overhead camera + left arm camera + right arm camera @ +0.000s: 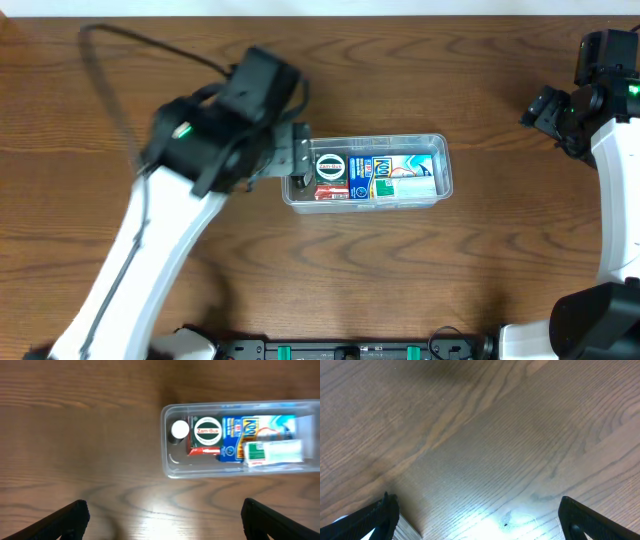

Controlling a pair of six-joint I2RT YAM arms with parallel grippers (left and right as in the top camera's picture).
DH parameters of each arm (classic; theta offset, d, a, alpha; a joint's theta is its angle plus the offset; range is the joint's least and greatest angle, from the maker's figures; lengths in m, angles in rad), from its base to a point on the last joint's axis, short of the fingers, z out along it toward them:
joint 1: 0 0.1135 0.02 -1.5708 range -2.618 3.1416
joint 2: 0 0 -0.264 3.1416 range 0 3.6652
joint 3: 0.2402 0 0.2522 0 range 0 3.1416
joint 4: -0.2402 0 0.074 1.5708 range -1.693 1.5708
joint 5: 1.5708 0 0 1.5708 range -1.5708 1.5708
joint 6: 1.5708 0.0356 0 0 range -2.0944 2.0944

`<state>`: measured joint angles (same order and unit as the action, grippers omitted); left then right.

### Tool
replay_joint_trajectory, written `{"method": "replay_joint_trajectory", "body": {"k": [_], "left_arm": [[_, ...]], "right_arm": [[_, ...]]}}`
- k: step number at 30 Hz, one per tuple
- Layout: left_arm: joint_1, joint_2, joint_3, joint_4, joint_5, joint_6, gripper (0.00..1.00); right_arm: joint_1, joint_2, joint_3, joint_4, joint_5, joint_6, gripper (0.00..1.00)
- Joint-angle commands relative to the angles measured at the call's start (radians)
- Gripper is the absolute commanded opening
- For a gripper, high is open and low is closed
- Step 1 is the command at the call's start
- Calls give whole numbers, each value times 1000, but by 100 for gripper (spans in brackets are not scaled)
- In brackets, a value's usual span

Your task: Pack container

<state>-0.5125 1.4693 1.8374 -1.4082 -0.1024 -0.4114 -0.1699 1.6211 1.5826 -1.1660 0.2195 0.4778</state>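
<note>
1. mostly, the surface is a dark brown wood-grain table, with lamp glare showing as pale patches in both wrist views.
2. a pale strip runs along the top edge of the overhead view; what it is cannot be told.
3. a black cable loops over the wood at the far left.
4. the container lies near the middle of the table, long side running left to right.
5. it is clear plastic, shallow and rectangular, with rounded corners and a rolled rim.
6. inside sit a square tin with a green and white label, a red packet partly under it, a blue packet, a white and green box and a white disc.
7. the left wrist view is soft, and the container's right end is cut off there.
8. most of the print cannot be read.
9. the left arm is smeared in the overhead view.
10. the left gripper stands with its jaws wide apart and nothing between them; seen from overhead it overlaps the container's left end, but is well above it, not touching.
11. the right gripper is spread wide over bare wood, holding nothing, well apart from the container.
</note>
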Motion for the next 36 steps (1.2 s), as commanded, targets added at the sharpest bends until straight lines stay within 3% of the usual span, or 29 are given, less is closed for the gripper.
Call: {"method": "replay_joint_trajectory", "body": {"k": [1, 10, 16, 22, 30, 36], "left_arm": [[3, -73, 17, -9, -9, 6, 98], [3, -193, 3, -216, -15, 6, 98], [3, -253, -118, -196, -36, 6, 98], [44, -433, -446, 163, -75, 52, 98], [237, -727, -974, 715, -74, 70, 98], [320, -927, -1274, 1018, -74, 70, 98]], "right_arm": [[0, 1, 2, -2, 8, -4, 99], [0, 1, 2, -1, 8, -4, 99], [0, 1, 2, -1, 8, -4, 99], [0, 1, 2, -1, 8, -4, 99], [0, 1, 2, -1, 8, -4, 99], [0, 1, 2, -1, 8, -4, 99]]}}
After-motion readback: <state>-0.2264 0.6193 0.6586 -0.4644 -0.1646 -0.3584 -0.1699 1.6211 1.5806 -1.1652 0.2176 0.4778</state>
